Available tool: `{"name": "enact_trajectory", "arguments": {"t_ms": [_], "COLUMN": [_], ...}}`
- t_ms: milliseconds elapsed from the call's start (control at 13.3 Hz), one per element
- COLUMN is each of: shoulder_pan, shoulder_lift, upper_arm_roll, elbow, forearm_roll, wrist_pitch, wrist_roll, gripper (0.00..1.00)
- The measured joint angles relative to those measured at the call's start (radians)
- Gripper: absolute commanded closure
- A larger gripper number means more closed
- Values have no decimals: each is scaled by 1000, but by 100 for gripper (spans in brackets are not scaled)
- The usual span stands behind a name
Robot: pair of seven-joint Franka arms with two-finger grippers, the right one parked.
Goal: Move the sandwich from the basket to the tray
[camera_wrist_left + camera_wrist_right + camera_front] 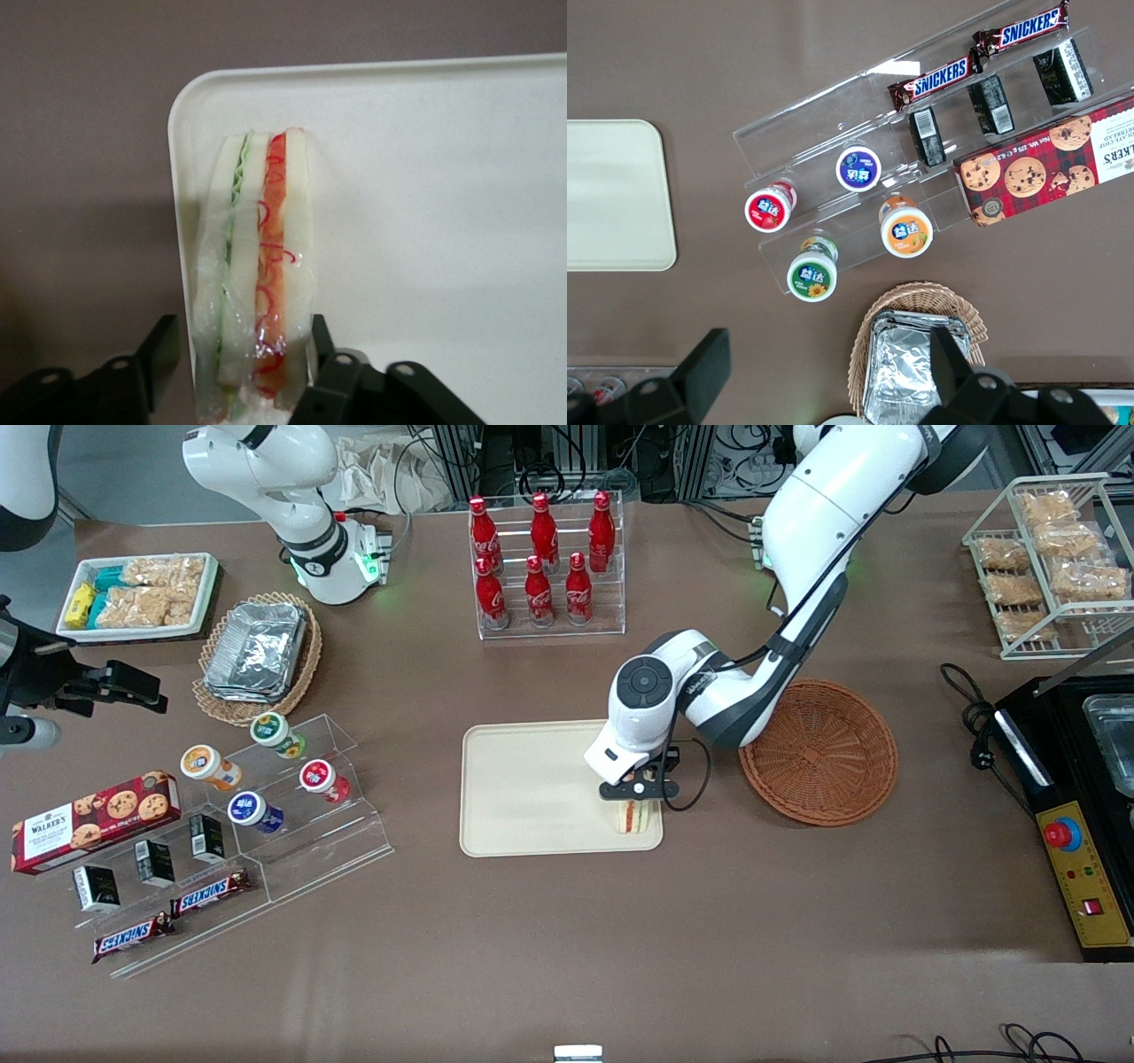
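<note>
1. Cream-beige tray [532, 788] lying flat mid-table, taken as the landmark here; only one rounded corner of it [399, 177] shown in the left wrist view.
2. Reddish-brown wicker basket [824, 753] beside the tray toward the working arm's end of the table, well apart from it, holding nothing; part of its rim covered by the white arm.
3. Left gripper [640, 790] hanging over the tray's corner nearest the basket and nearest the front camera.
4. Fingers [341, 381] spread to either side of the sandwich [261, 266]; one pressed against its bread face, the other standing slightly off the wrap, so not clamped tight as far as can be seen.
5. Sandwich [634, 816] standing on edge on the tray, close along the rim of that corner, wrapped in clear film, green and red-orange filling layers facing up.
6. Sandwich's end between the fingers cut off in the left wrist view; in the front view only a narrow striped edge showing below the gripper.
</note>
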Motion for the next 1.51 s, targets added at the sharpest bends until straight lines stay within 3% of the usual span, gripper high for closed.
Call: {"name": "enact_trajectory", "arguments": {"t_ms": [376,753,903,1280,1505], "shoulder_pan": [7,88,142,162,168], "shoulder_lift": [-23,-187,-272,-476,-541], "upper_arm_roll": [3,16,43,333,490], "elbow": [73,175,196,192,153], "forearm_roll": [1,-4,-66,-302,-373], "wrist_pitch": [-24,-324,-406,-567,-631], "wrist_roll": [-112,-111,-31,423,717], "gripper": [0,0,0,0,0]}}
